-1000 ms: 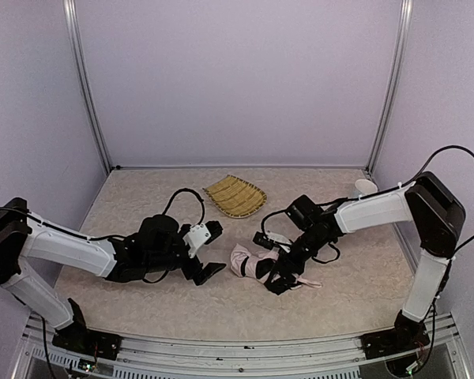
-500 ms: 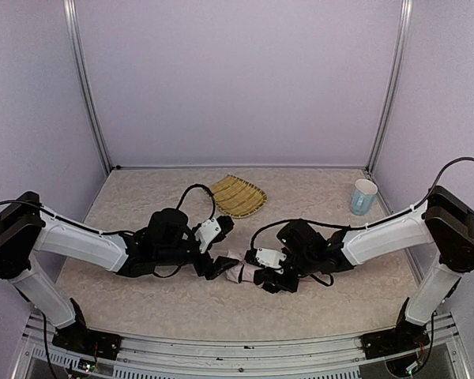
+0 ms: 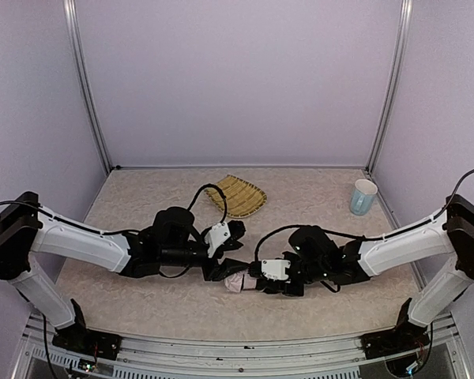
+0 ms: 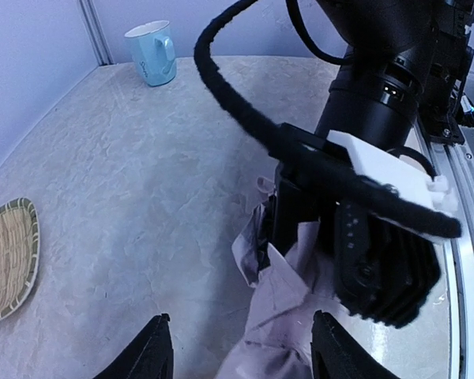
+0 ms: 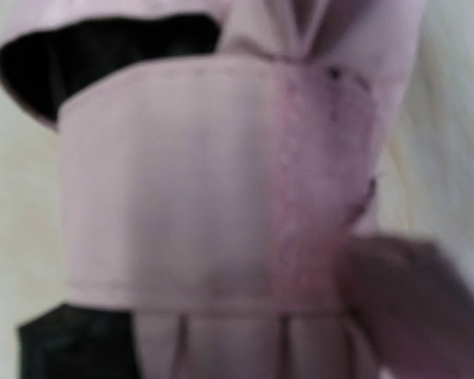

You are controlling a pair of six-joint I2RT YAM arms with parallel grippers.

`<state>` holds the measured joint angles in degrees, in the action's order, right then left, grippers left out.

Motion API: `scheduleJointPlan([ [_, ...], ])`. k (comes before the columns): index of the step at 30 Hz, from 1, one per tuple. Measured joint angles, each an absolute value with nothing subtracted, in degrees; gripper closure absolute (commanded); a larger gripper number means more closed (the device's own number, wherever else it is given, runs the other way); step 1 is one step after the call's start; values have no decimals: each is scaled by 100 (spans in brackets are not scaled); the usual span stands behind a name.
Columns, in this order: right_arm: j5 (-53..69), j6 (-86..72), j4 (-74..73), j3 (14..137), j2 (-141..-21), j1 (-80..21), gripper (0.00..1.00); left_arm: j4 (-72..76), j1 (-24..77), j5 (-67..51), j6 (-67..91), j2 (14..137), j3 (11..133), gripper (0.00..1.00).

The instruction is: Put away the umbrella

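Seeing the umbrella (image 3: 238, 278) collapsed into a pale pink bundle, tilted up off the surface (image 3: 142, 197), on the arm-base side of the woven bamboo tray (image 3: 235, 196) and well apart from it. Approached from both ends, presumably to keep the loose canopy bunched while tidying it.

Reading the right gripper (image 3: 258, 278) as clamped on the right-hand umbrella end. In the left wrist view, pink fabric pinched right at its black fingers (image 4: 288, 213). Judging it narrow, holding fabric, probably acting as the anchor.

Reading the left gripper (image 4: 241, 351) as partly open, straddling the other end, with fabric against one finger and a gap beside the other. Not clamped yet, by the look of it. Likely set astride to squeeze or roll the folds.

Right wrist view: only blurred pink canopy, a closure strap (image 5: 213, 181) across it, black underside peeking out top left. Can't tell whether fastened.

Also noting a pale blue mug (image 3: 363, 196) far right of the tray. Guessing early-to-mid task, nothing stowed yet. Watch for fabric slipping out on closing.
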<state>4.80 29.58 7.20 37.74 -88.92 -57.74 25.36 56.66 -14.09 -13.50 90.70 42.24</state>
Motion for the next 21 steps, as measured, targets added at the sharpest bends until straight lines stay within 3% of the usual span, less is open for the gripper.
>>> scheduleJointPlan([
  [7,1715,2904,73,4143,-8558,-5682,90,2506,5610,-1704,-1286,9126,4482,45],
  [21,2169,2488,-932,5048,-8705,-5518,98,2884,5046,-3280,-718,8733,4198,27],
])
